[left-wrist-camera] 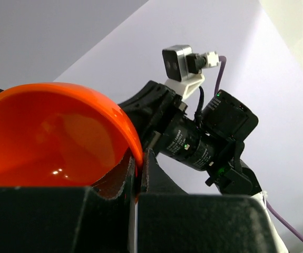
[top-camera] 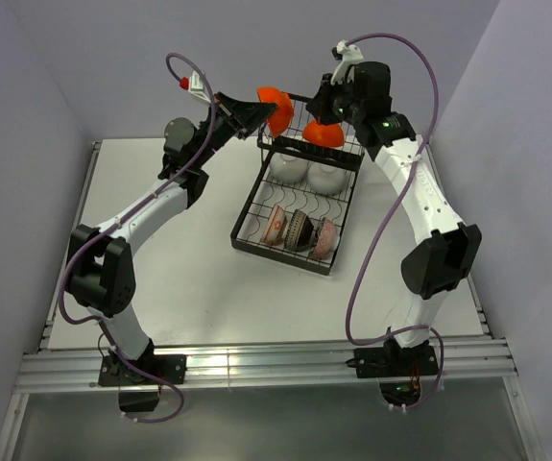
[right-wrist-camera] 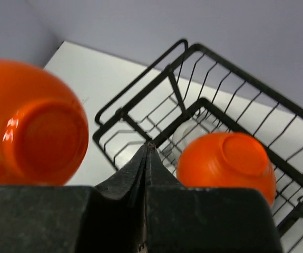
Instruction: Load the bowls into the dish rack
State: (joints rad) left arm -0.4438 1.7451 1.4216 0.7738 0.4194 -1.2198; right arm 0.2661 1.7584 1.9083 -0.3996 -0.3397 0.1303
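My left gripper (top-camera: pixel 253 110) is shut on the rim of a glossy orange-red bowl (top-camera: pixel 276 108) and holds it in the air over the far left corner of the black wire dish rack (top-camera: pixel 252 206). In the left wrist view the fingers (left-wrist-camera: pixel 139 168) pinch that bowl's rim (left-wrist-camera: pixel 51 137). A second orange-red bowl (top-camera: pixel 324 133) lies upside down on the raised basket section. My right gripper (top-camera: pixel 329 99) is shut and empty just above it; in the right wrist view (right-wrist-camera: pixel 149 145) the held bowl (right-wrist-camera: pixel 30 126) is on the left and the resting one (right-wrist-camera: pixel 230 163) on the right.
Two white bowls (top-camera: pixel 288 168) (top-camera: pixel 327 177) sit under the raised section. Three patterned bowls stand on edge in the flat tray: orange-and-white (top-camera: pixel 276 224), dark (top-camera: pixel 300 230), and another (top-camera: pixel 324 237). The two grippers are close together. The right arm's wrist (left-wrist-camera: pixel 209 137) shows behind the held bowl.
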